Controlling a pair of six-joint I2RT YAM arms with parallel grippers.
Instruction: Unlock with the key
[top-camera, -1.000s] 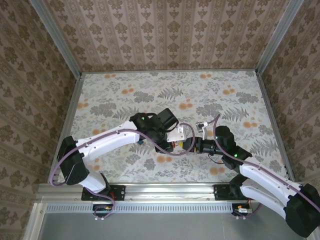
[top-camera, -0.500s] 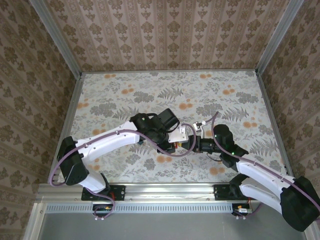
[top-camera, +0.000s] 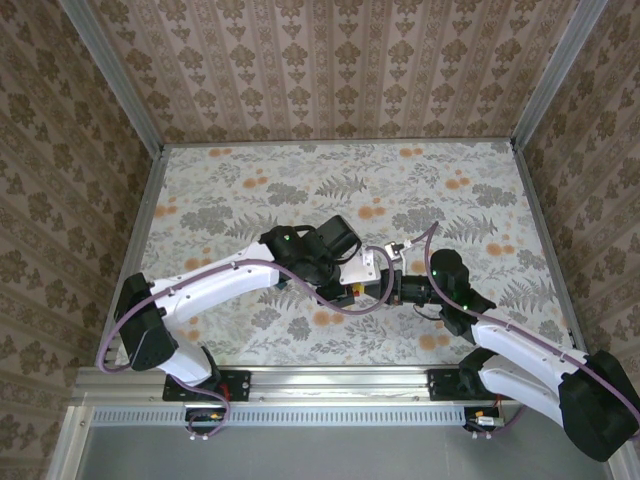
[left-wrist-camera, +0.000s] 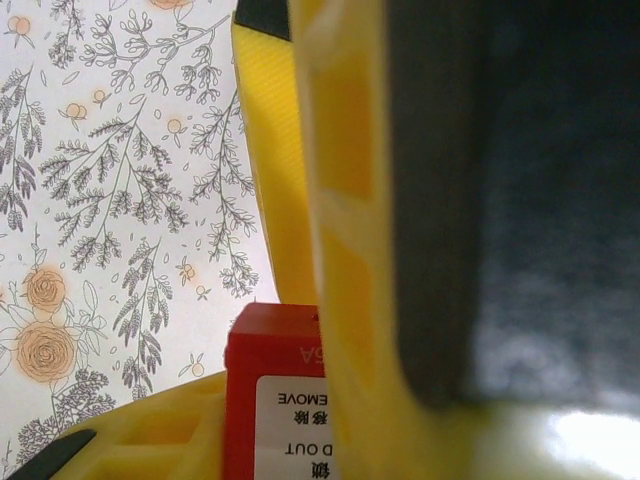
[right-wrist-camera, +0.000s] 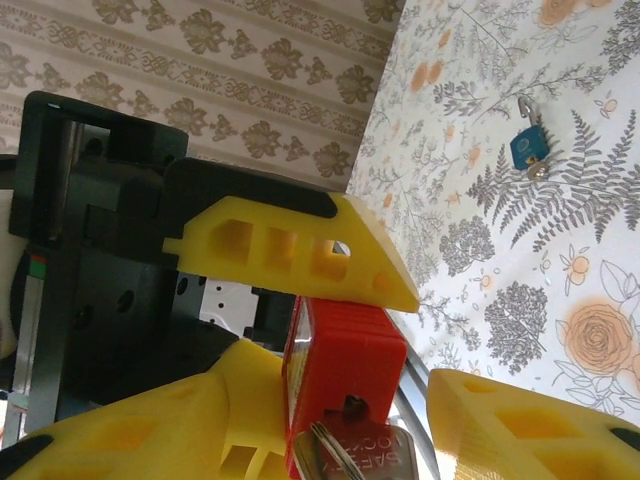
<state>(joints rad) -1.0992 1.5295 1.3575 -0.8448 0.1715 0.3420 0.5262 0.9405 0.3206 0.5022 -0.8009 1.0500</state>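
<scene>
My left gripper (top-camera: 358, 283) is shut on a small red padlock (right-wrist-camera: 345, 365), held up above the floral table; its white label (left-wrist-camera: 290, 420) shows in the left wrist view. A key with a red head (right-wrist-camera: 365, 455) and a metal ring sits in the padlock's keyhole. My right gripper (right-wrist-camera: 340, 455) is level with that red head, one yellow finger (right-wrist-camera: 530, 420) on each side, open, with a gap still showing on the right. An open blue-teal padlock (right-wrist-camera: 528, 148) lies on the table farther off, untouched.
Patterned walls (top-camera: 340, 60) close the table in on three sides, and a metal rail (top-camera: 330, 380) runs along the near edge. Both arms meet near the table's middle front (top-camera: 375, 285), with a purple cable (top-camera: 300, 290) looping under the left wrist.
My right gripper has shifted only slightly beside the padlock held by the left gripper, and its jaws have narrowed around the red key head. The left arm has barely moved.
</scene>
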